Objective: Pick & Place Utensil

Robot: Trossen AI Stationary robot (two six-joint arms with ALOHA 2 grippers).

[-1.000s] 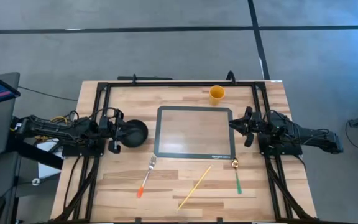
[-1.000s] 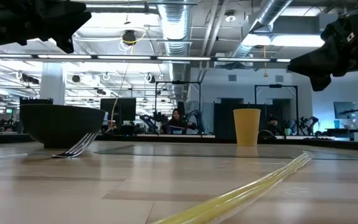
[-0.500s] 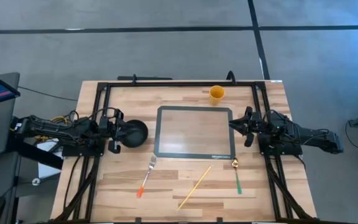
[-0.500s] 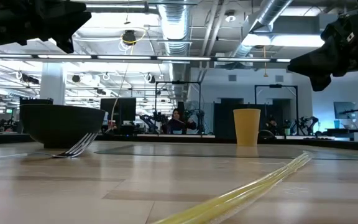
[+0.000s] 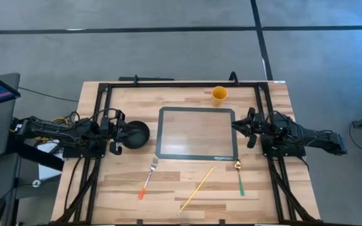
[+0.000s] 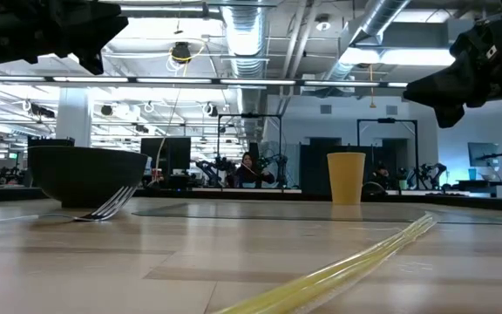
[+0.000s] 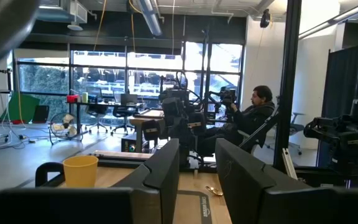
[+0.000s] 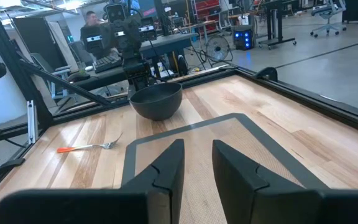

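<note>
High view: both tools flank the mat, each near a table edge.

The left arm is held well above the left edge of the surface, its left gripper pointing inward, fingers parted by a narrow gap. The right arm mirrors it at the right edge, its right gripper facing inward, fingers likewise slightly apart.
</note>
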